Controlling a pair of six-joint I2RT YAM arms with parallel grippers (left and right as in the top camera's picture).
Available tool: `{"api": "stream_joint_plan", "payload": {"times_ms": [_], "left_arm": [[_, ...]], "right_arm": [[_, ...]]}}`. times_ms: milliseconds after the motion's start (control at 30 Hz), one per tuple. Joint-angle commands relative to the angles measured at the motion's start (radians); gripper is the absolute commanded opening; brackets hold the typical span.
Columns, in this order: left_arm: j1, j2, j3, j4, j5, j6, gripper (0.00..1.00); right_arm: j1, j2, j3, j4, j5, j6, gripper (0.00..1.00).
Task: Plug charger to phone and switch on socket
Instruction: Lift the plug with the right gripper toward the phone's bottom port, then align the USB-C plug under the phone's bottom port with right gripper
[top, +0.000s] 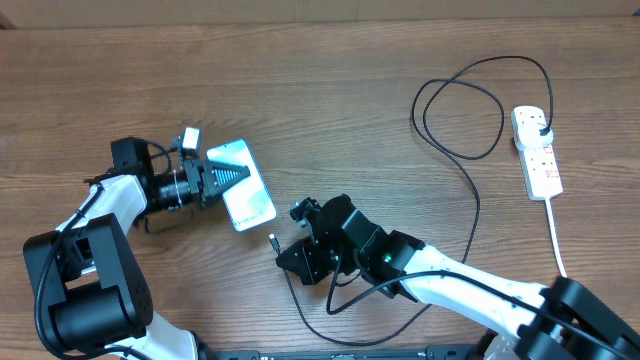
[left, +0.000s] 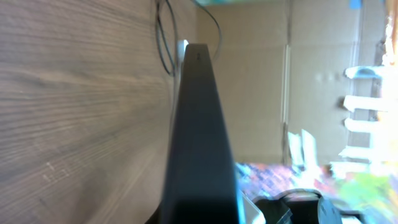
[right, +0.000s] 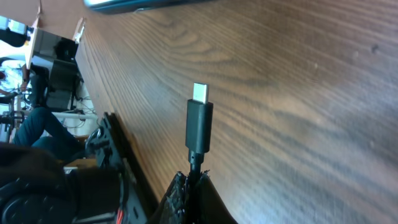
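The phone (top: 248, 188), with a light teal screen, lies left of centre. My left gripper (top: 222, 175) is shut on the phone's left long side, and the left wrist view shows the phone edge-on as a dark bar (left: 199, 137). My right gripper (top: 292, 256) is shut on the charger cable just behind its connector (top: 272, 241). The tip points toward the phone's lower end, a short gap away. In the right wrist view the connector (right: 199, 121) stands out from the fingers (right: 193, 182) above the wood, and the phone's edge (right: 143, 5) is at the top. The white socket strip (top: 537, 152) lies at the far right with the charger's white plug (top: 541, 126) in it.
The black charger cable (top: 470, 150) loops across the right half of the table and curls under my right arm. The strip's white cord (top: 556, 235) runs toward the front edge. The table is brown wood (top: 330, 90).
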Motion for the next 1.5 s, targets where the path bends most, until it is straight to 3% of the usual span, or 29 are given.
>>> {"api": "stream_joint_plan", "payload": {"times_ms": [0,233,500,833,1100,1267,1467], "left_arm": [[-0.003,0.003,-0.003,-0.103,0.132,0.230,0.04],[-0.005,0.003,-0.003,-0.281,0.132,0.322,0.04],[-0.014,0.003,-0.004,-0.346,0.132,0.323,0.04],[-0.025,0.003,-0.004,-0.341,0.132,0.322,0.04],[-0.025,0.003,-0.004,-0.235,0.132,0.258,0.04],[-0.025,0.003,-0.003,-0.155,0.132,0.189,0.04],[-0.040,0.003,-0.004,-0.142,0.095,0.162,0.04]], "right_arm": [[-0.003,-0.064,-0.003,-0.042,-0.007,0.012,0.04],[0.005,-0.127,-0.006,-0.181,0.053,0.048,0.04],[0.006,-0.127,-0.017,-0.168,0.054,0.071,0.04],[0.006,-0.127,-0.017,-0.124,0.037,0.062,0.04],[0.006,-0.127,-0.017,-0.112,-0.054,-0.037,0.04],[0.006,-0.127,-0.017,-0.101,-0.188,-0.170,0.04],[0.006,-0.127,-0.017,-0.077,-0.191,-0.185,0.04]]}}
